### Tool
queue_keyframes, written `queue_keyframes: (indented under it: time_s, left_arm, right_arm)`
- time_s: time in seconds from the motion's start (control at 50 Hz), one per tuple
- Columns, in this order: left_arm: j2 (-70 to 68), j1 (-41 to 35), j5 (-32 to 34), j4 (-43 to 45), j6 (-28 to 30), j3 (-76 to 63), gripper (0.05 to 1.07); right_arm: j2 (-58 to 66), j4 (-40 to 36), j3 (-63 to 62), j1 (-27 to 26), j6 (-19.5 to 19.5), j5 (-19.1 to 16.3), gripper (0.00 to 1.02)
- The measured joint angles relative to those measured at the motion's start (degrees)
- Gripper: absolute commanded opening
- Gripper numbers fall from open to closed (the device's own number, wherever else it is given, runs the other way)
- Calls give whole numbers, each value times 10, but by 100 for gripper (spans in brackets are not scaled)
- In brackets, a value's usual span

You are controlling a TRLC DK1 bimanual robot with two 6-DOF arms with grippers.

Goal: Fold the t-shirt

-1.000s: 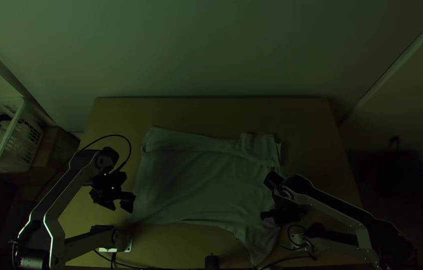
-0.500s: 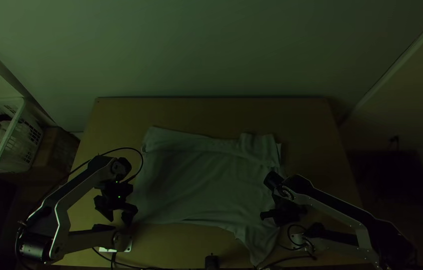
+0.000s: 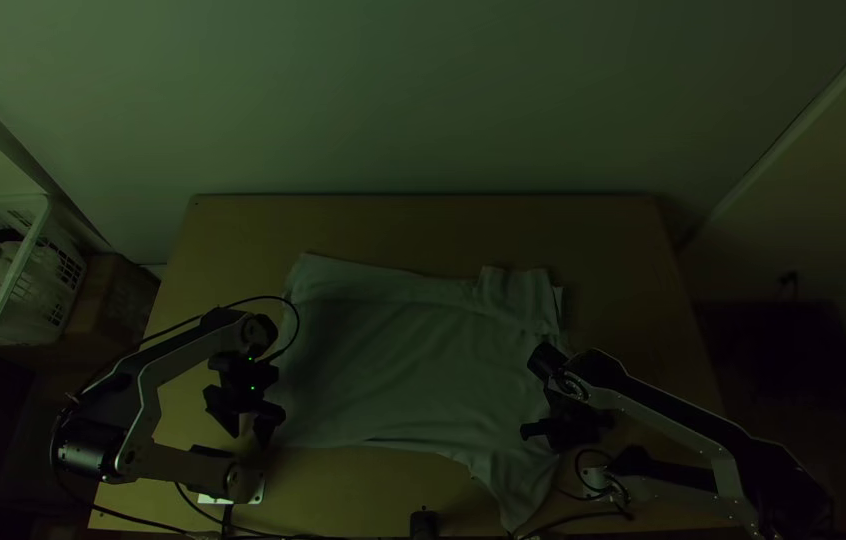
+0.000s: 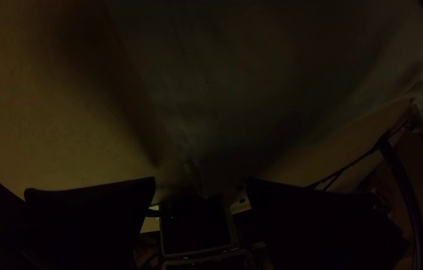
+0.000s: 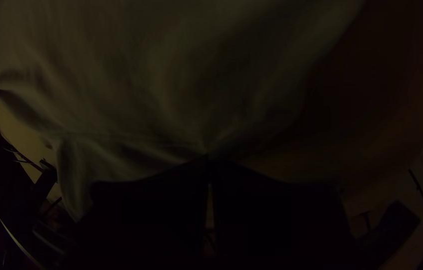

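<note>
Fingers of the left gripper stand wide apart, the near hem corner of the t-shirt running into the gap between them; whether they are low enough to pinch it, I cannot tell. Those of the right gripper are together on the shirt's opposite end, creases drawing in to their tips. The shirt lies spread on the counter, its long axis running across from one arm to the other. For that corner, the left arm is clearly nearer. Just beside it, toward the counter's near edge, a pale plate and a dark cable could foul a low approach.
</note>
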Motion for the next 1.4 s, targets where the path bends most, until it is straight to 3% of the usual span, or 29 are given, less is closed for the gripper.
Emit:
queue_keyframes:
  time_s: [0.08,0.28,0.76,0.96,1.4]
  left_arm:
    - [0,-10,0,3,0,0,59]
    - [0,-35,0,14,0,0,7]
    - [0,-44,5,15,13,0,8]
    - [-8,-1,5,14,38,19,8]
    - [-19,25,5,-16,54,92,8]
  right_arm:
    - [0,1,0,0,0,0,3]
    - [0,2,0,0,0,0,3]
    - [-5,-3,6,0,0,0,3]
    - [-12,-7,11,-21,0,28,3]
    - [-49,-52,74,-32,0,49,3]
